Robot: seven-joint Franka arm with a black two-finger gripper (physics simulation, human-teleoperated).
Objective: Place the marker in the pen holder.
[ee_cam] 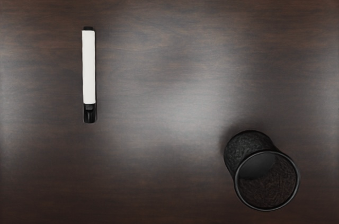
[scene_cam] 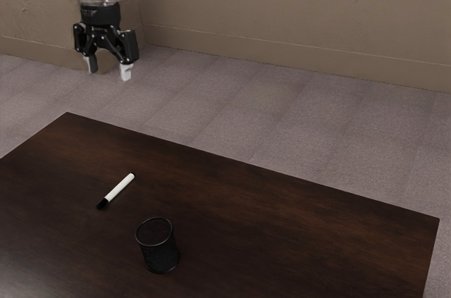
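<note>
Marker (ee_cam: 88, 68): one, lying flat | pen holder (scene_cam: 161, 253): one, upright | table (scene_cam: 282, 206): one | claw (scene_cam: 108, 68): one, fingers spread apart

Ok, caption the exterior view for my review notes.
Open gripper raised above the table, white marker lying beside an upright black mesh pen holder.

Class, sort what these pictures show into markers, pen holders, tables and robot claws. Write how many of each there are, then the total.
Markers: 1, white with black ends (marker)
Pen holders: 1, black and upright (pen holder)
Tables: 1, dark wood (table)
Claws: 1, black (claw)
Total: 4
</note>
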